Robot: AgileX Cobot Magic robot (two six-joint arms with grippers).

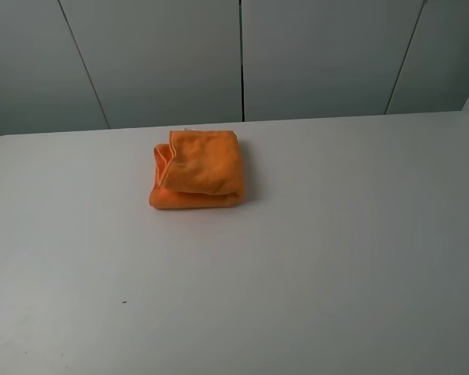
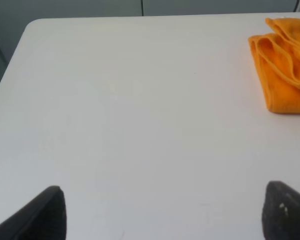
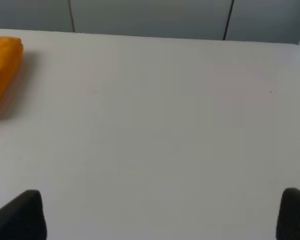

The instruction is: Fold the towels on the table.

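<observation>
The towel (image 1: 197, 169) lies folded into a compact, roughly square bundle, upper centre-left of the high view, on the bench (image 1: 313, 258). Both tools are absent from that view. The left tool (image 2: 162, 212) and right tool (image 3: 162, 215) each show fingertips spread wide, holding nothing, well apart from the cloth.

Judgement: folding appears complete or nearly so. If squaring up is required, pinch the loose hemmed layers and align the edges.

Towel: bright orange terry, soft, thick, rounded folds. Bench: white, matte, smooth.
</observation>
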